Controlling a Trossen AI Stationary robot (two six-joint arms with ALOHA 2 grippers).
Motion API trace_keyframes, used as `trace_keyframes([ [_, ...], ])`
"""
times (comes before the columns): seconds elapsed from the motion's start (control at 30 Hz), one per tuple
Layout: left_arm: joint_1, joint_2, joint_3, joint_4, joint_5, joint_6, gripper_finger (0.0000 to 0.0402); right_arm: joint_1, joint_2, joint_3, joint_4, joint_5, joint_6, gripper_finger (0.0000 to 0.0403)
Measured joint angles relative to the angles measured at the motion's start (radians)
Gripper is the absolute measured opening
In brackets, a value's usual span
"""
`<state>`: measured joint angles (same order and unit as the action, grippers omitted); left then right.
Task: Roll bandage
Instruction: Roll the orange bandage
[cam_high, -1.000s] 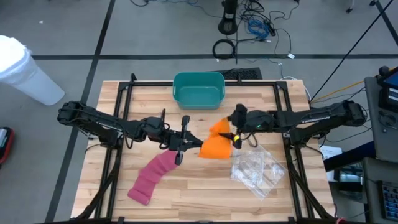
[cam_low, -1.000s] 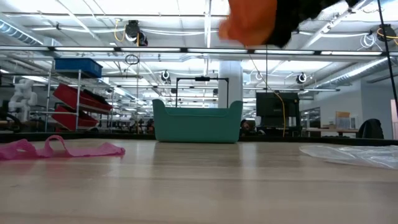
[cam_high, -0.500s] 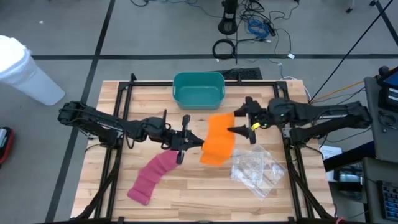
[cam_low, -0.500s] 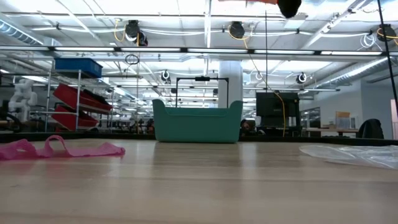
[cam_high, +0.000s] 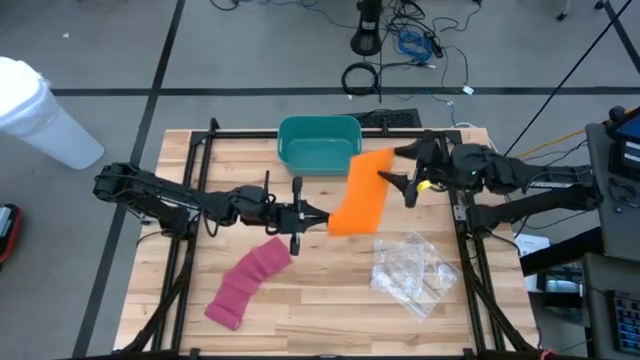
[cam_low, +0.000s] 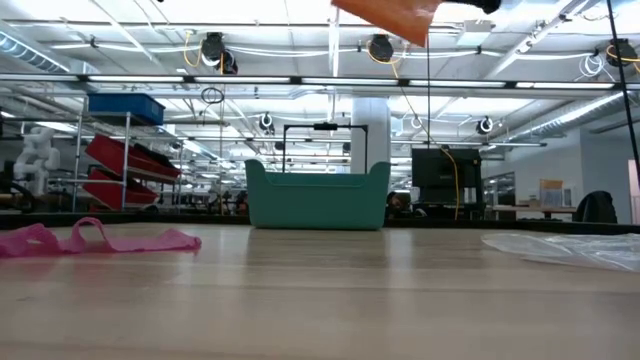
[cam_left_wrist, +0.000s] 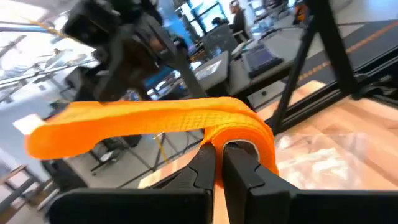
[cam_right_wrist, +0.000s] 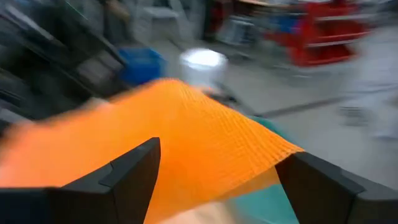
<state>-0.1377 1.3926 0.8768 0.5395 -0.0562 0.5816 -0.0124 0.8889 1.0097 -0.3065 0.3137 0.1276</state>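
Two pincers are engaged with the orange bandage (cam_high: 360, 192), which is now stretched out flat and lifted clear of the bench (cam_high: 330, 300), where a second ago it hung bunched between them. The left pincer (cam_high: 318, 214) is clamped together on one end of the strip. The right pincer (cam_high: 408, 178) has been drawn back toward the teal bin (cam_high: 318, 143) with its fingers wide apart, the far end of the strip lying between them; whether that end is actually gripped cannot be told with certainty, as the right wrist view is blurred. The unfurled strip suggests the bandage is being laid straight before rolling, so the roll itself is judged barely begun.

From the high view the whole span of the strip and both arms are given, together with the pink bandage (cam_high: 248, 281) and the clear plastic bag (cam_high: 412, 270) lying on the bench. By the left wrist view alone it is shown that the strip is folded over and pinched between the closed fingers (cam_left_wrist: 244, 173). By the low view it is shown that the strip hangs high above the bench, touching nothing.
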Motion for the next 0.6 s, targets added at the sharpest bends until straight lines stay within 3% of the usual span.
trace_keyframes([
  [0.1,0.001,0.000,0.000,0.009,0.009,0.000,0.0013,0.019,0.042,-0.006,0.194,-0.275,0.104,0.0300],
  [0.2,0.012,0.000,0.000,0.008,0.011,-0.001,0.0013,0.022,0.085,0.016,0.159,-0.350,0.208,0.0300],
  [0.4,0.020,0.016,-0.001,0.000,0.030,-0.027,0.0013,-0.019,0.126,0.077,0.028,-0.242,0.294,0.0300],
  [0.53,0.019,0.024,-0.002,0.024,0.038,-0.044,0.0013,-0.012,0.092,0.094,-0.086,-0.009,0.110,0.0300],
  [0.6,0.021,0.025,-0.002,0.038,0.034,-0.080,0.0013,0.022,0.078,0.084,-0.163,-0.025,-0.041,0.0300],
])
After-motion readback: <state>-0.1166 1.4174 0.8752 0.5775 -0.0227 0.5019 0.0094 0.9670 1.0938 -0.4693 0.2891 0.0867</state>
